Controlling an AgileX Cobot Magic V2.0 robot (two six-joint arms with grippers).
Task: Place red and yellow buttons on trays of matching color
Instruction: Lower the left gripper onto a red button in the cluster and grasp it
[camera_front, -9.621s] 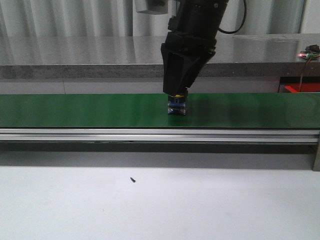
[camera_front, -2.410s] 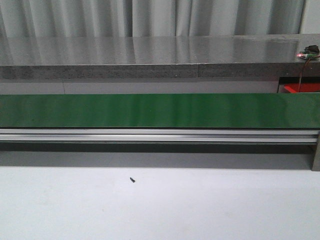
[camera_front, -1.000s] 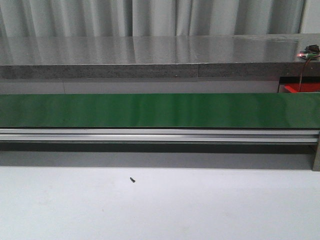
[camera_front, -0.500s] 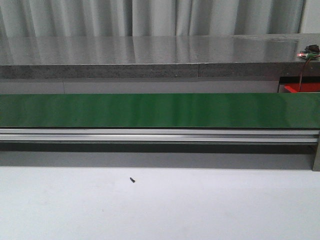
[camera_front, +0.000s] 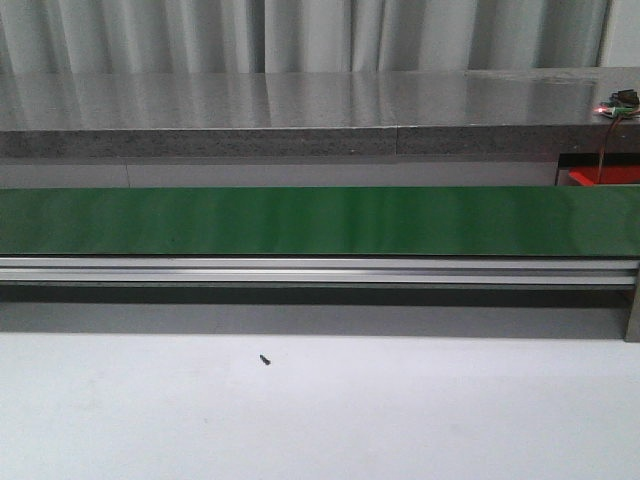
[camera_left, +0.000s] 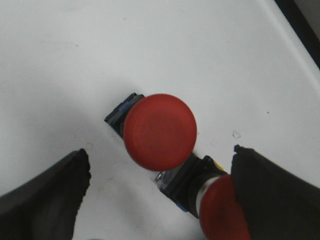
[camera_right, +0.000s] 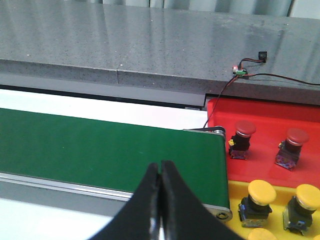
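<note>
Gone from the front view is the black arm that stood over the middle of the green conveyor belt (camera_front: 300, 220) with a small blue-based button under it; the belt is now seen bare, and only a tiny dark speck (camera_front: 265, 359) is left on the white table (camera_front: 400, 420) in the lower middle of that frame.

In the left wrist view, the left hand (camera_left: 160, 195) is held with its two black fingers (camera_left: 45, 200) spread wide apart, one in the lower left and one in the lower right of the frame. Between them, slightly above centre, an upright red mushroom-head push button with a black and blue base (camera_left: 160, 131) is seen on the white table. Just beside it, at the lower right, a second red push button lying on its side (camera_left: 215, 200) is seen, its long axis running from the centre towards the bottom edge, close against the right-hand finger.

In the right wrist view, the right hand (camera_right: 160, 200) is shown pressed together and empty, above the belt's end. At the right of that frame, two red buttons are seen on the red tray (camera_right: 265, 117) and yellow ones on the yellow tray (camera_right: 277, 192).

The upright red button is judged the nearer target for the left hand, straight ahead between its fingers.
</note>
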